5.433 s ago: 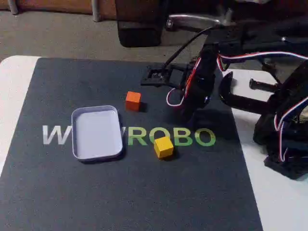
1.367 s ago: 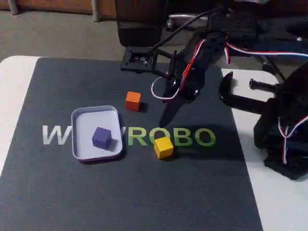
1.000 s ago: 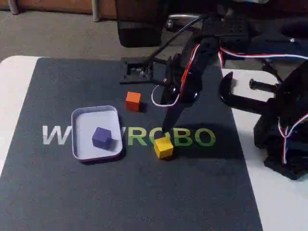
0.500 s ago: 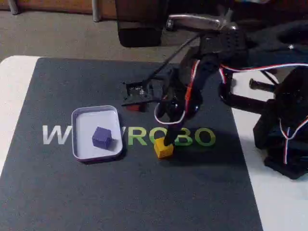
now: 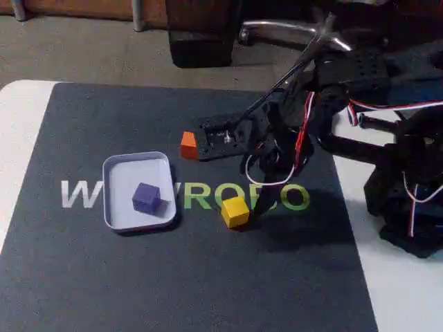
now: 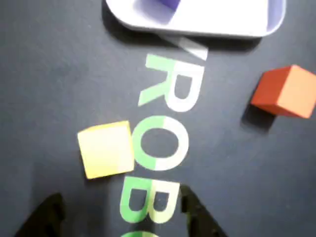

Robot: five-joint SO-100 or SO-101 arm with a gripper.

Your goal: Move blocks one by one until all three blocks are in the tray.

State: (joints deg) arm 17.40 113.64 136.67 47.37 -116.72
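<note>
In the fixed view the pale tray (image 5: 122, 178) sits on the left of the mat with the purple block (image 5: 146, 198) inside it. To the tray's right the yellow block (image 5: 235, 211) lies on the green lettering. The orange block (image 5: 187, 145) is farther back, partly hidden by my wrist mount. My gripper (image 5: 260, 200) hangs low just right of the yellow block, open and holding nothing. In the wrist view the gripper (image 6: 120, 197) has its dark fingers spread wide, the yellow block (image 6: 106, 148) just ahead of the gap. The orange block (image 6: 286, 92) is at right, the tray (image 6: 222, 15) and purple block (image 6: 170, 4) at top.
A black mat (image 5: 173, 277) with white and green letters covers the white table (image 5: 21, 117). My arm's base and a black clamp (image 5: 346, 142) crowd the right side. Dark chair legs (image 5: 201, 41) stand on the floor behind the table.
The purple block, absent at first, now lies in the tray. My gripper came down onto the yellow block, then drew back to the right; the yellow and orange blocks stayed put.
</note>
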